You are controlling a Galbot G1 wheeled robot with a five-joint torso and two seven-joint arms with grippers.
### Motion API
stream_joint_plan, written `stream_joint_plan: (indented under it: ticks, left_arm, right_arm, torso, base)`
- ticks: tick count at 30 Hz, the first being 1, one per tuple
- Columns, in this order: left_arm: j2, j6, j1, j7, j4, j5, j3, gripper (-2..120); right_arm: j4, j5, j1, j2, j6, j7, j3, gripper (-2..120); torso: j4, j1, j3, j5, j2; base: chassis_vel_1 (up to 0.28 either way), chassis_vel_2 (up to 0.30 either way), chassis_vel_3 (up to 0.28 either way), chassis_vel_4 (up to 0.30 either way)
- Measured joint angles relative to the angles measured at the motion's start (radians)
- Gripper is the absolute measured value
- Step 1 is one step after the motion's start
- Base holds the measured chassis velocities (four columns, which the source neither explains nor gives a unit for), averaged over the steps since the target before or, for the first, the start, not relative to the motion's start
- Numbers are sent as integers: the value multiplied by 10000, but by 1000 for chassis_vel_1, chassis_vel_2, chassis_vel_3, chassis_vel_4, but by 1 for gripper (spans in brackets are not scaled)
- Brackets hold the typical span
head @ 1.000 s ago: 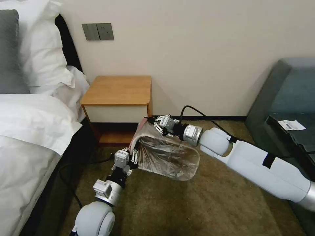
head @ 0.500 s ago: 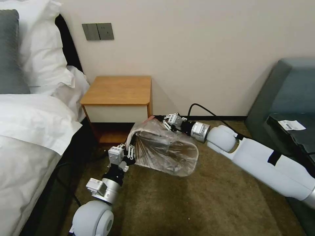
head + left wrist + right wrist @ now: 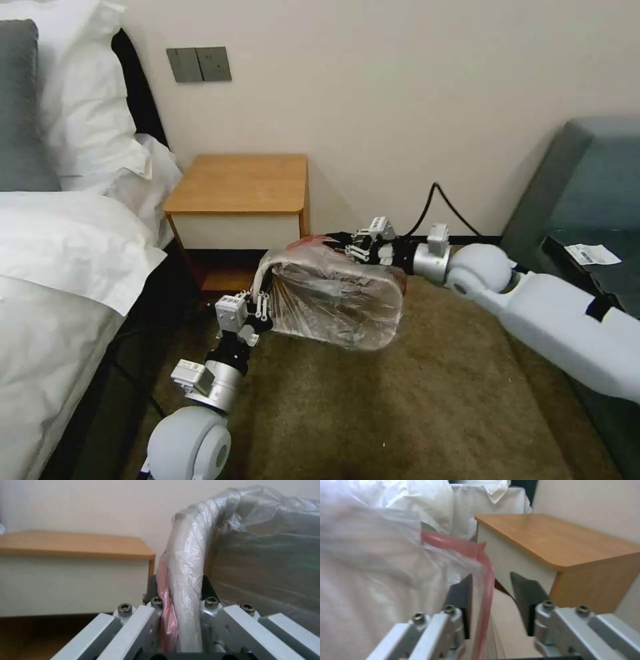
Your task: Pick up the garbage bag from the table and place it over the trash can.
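No writing is readable. The left end effector (image 3: pixel 180 630) pinches the trash can (image 3: pixel 333 300) rim through the garbage bag (image 3: pixel 347 313); the can lies sideways, mouth toward it (near the counter (image 3: pixel 240 183)). The right end effector (image 3: pixel 491 600) stands spread around the bag's red edge.

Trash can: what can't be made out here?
Head view: bag veils the can base; whether it touches the carpet is unclear.
Left wrist view: film wraps the rim between the left gripper jaws.
Right wrist view: bag blurs close to the lens, hiding the can wall.

Garbage bag (image 3: pixel 337 300) covers trash can (image 3: pixel 267 270) right of table (image 3: pixel 240 183).
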Motion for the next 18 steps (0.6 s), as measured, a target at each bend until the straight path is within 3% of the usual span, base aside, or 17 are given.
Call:
stream_joint_plan:
  ticks: [2, 4, 5, 7, 9, 11, 13, 18]
  left_arm:
    - [-2, 46, -70, -92, 216, 8, -33, 6]
    - [-3, 88, -95, -151, 318, -4, -50, 6]
    - [-11, 178, -107, -243, 457, -97, -62, 6]
    - [-15, 193, -107, -260, 471, -118, -63, 6]
    - [-67, 328, -89, -402, 528, -193, -60, 6]
    - [-83, 390, -90, -479, 549, -194, -61, 6]
    - [-114, 543, -119, -767, 654, -248, -69, 6]
    - [-151, 966, -234, -1407, 770, -666, -68, 6]
  right_arm:
    - [13, 43, -28, -90, -62, -139, 104, 45]
    - [44, 44, -108, -114, -62, -141, 189, 48]
    - [87, 16, -398, -144, -28, -128, 489, 57]
    - [89, 6, -449, -149, -17, -125, 539, 59]
    - [153, -109, -1045, -233, 158, -54, 1128, 72]
    - [221, -154, -1244, -246, 238, 10, 1316, 73]
    - [592, -214, -1942, -224, 464, 507, 2071, 85]
    - [1524, -294, -2976, -95, 796, 1588, 3181, 98]
  torso:
    - [0, 0, 0, 0, 0]
    - [0, 0, 0, 0, 0]
    - [1, 0, 0, 1, 0]
    - [2, 0, 0, 1, 0]
    - [1, 0, 0, 1, 0]
    - [-1, 0, 0, 1, 0]
    - [-1, 0, 0, 4, 0]
    - [2, 0, 0, 1, 0]
  base:
    - [0, 0, 0, 0]
    - [0, 0, 0, 0]
    - [0, 0, 0, 0]
    - [0, 0, 0, 0]
    - [0, 0, 0, 0]
    - [0, 0, 0, 0]
    - [0, 0, 0, 0]
    - [0, 0, 0, 0]
